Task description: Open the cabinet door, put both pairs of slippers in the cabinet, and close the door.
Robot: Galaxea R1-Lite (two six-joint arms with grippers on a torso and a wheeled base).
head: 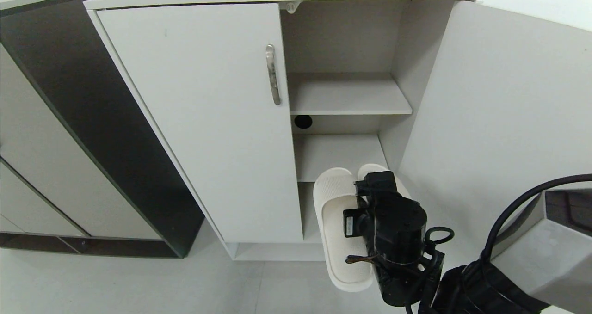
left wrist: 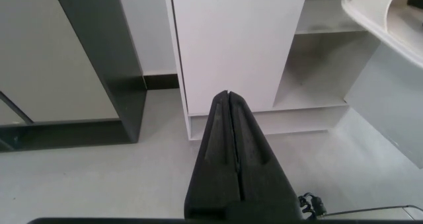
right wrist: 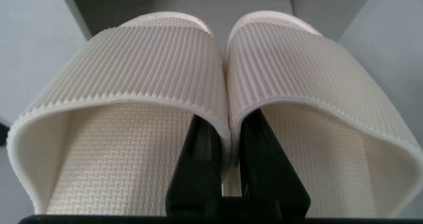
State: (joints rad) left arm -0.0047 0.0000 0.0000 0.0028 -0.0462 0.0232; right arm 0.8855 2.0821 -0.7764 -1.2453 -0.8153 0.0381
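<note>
Slippers [right wrist: 132, 72] tight in right claw [right wrist: 228, 135]

We see bright, soft, even indoor light; shadows faint, soft-edged. Inside of cabinet [head: 199, 120] greyer than its outer faces, darkest under shelf [head: 347, 96]. Small glint on handle [head: 273, 73]. We note head view bending straight edges near corners. Light even across slippers [right wrist: 152, 72].
</note>
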